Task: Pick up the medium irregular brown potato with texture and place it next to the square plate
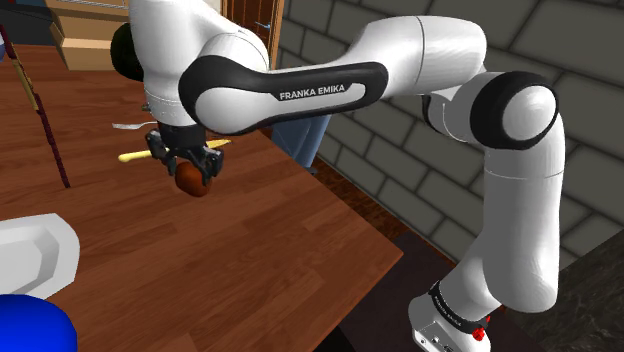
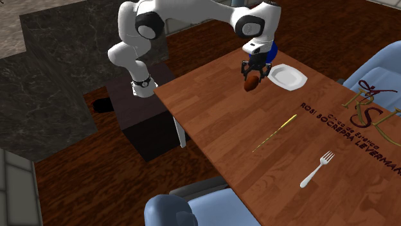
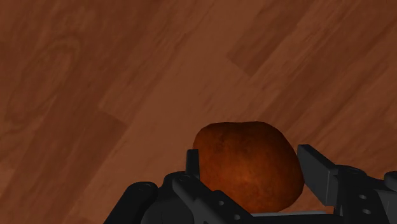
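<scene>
Table (image 1: 260,250) bare around plate (image 1: 35,250), except blue obj (image 1: 30,325) just beside it.

A wooden table (image 2: 212,122) carries a pale fork (image 2: 317,169) and, well apart from it, a thin yellow stick (image 2: 275,133) lying flat. Blue chairs stand at its sides, and a grey stone wall (image 1: 380,160) rises beyond it
</scene>
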Robot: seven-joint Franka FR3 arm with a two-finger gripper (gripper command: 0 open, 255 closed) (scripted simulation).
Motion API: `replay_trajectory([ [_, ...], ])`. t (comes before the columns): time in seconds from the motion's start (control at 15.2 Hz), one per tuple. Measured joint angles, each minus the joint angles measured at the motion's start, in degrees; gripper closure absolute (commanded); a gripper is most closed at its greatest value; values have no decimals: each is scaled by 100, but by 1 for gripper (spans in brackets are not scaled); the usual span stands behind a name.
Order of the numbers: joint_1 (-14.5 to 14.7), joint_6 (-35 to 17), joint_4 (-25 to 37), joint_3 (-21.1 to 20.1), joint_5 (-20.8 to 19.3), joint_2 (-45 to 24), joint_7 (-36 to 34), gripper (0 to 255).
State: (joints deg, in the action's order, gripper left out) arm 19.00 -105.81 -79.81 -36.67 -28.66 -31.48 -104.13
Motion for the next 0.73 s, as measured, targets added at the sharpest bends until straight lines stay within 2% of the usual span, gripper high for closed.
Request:
replay_trajectory([
  [0.2,553,351,812,77,-201,-526,-212,255],
  [0.53,1724,1202,2915,318,-535,-1721,-305,255],
  [0.73,1865,1170,3100,367,-590,-1939,-350,255],
])
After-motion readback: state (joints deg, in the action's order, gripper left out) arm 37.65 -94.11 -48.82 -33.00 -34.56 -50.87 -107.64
